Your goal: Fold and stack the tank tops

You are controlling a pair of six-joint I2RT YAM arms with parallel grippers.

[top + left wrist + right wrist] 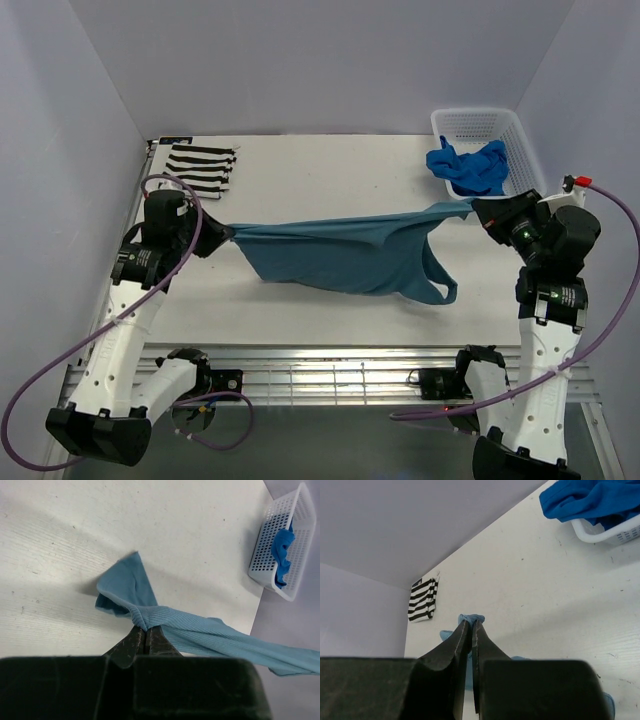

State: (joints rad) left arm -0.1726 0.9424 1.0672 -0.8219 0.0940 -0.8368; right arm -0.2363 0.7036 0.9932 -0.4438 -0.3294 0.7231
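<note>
The muted teal tank top (345,255) is stretched between my two grippers above the table's middle, its lower part sagging with a strap loop at the lower right. My left gripper (222,236) is shut on its left corner (135,612). My right gripper (476,210) is shut on its right corner (471,618). The black-and-white striped tank top (201,168) lies folded at the far left corner; it also shows in the right wrist view (423,600). The royal blue tank top (470,167) lies crumpled in the basket, seen too in the left wrist view (282,555) and the right wrist view (592,499).
A white plastic lattice basket (520,140) stands at the far right of the table, also in the left wrist view (265,550). Grey walls enclose the table on the left, back and right. A metal rail (330,380) runs along the near edge.
</note>
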